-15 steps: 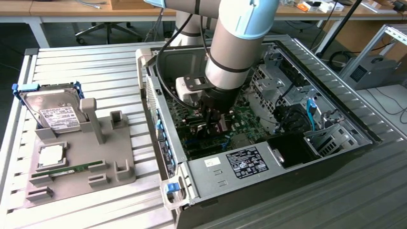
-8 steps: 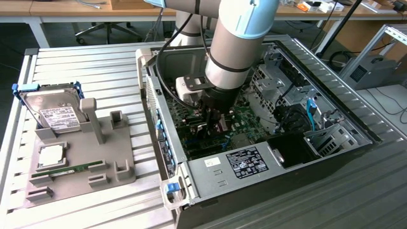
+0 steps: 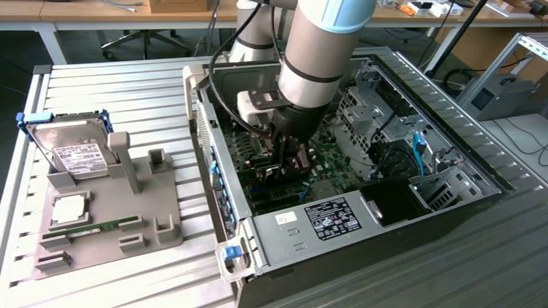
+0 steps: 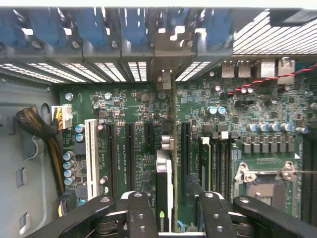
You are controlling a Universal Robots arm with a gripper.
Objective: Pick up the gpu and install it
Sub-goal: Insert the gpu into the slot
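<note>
the gpu (image 4: pixel 164 186), thin, stiff and likely fragile, stands edge-on between the tool's (image 4: pixel 171 210) spread fingers; best held by its flat faces.

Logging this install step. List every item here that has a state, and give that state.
gpu: standing on edge in a motherboard slot, between the fingers.
gripper: open, fingers either side of the gpu.
computer case: lying on its side, side panel off.
hard drive: leaning in the grey holder.
</note>
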